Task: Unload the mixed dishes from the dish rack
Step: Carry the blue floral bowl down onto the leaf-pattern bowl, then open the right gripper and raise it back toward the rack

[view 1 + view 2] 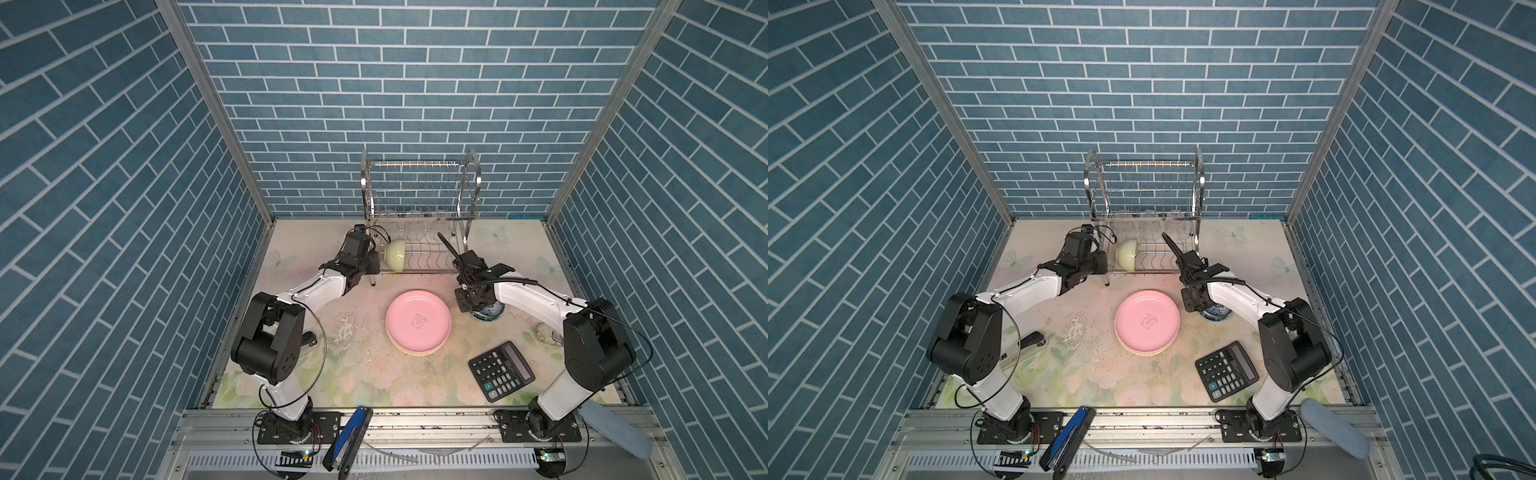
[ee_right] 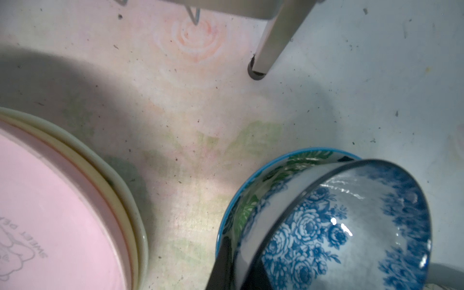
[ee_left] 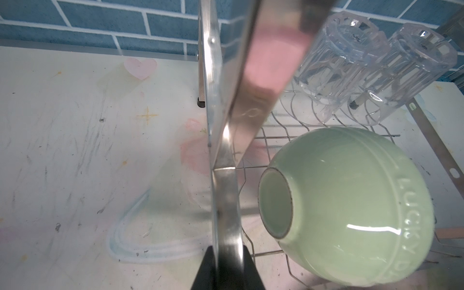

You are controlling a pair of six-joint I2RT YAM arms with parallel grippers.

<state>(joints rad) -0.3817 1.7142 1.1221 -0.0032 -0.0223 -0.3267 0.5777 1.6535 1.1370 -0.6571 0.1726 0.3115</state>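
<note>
We are working at a floral worktop [image 1: 374,376], with the dish rack [image 1: 419,187] [image 1: 1146,187] standing at the middle of its back edge. We are clamping the left gripper [image 1: 375,268] [image 3: 223,271] onto the rack's left side frame, low down by the front leg. In the left wrist view its dark fingers are pressing on both faces of the shiny metal strip. Just inside that frame, the pale-green bowl [image 1: 395,254] [image 1: 1128,253] [image 3: 351,206] is lying on its side at the left end of the lower tier. Its foot is facing the gripper, and the two are not touching. Two clear glasses [image 3: 336,65] are sitting on the same wires farther back.

We are pinching the rim of the blue-white bowl [image 2: 339,226] with the right gripper [image 2: 241,272], one finger on each side of the wall. The bowl is sitting tilted inside the green-leaf bowl [image 2: 247,208]. That bowl is resting on the worktop just right of the middle, near the rack's front right leg. Just beside them, at the middle of the worktop, the pink plate [image 1: 417,322] [image 1: 1147,322] [image 2: 50,213] is topping a stack, with the rim of a cream plate [image 2: 136,208] showing beneath it. The black calculator [image 1: 500,370] [image 1: 1227,370] is lying toward the front right corner, well apart from the bowls.
</note>
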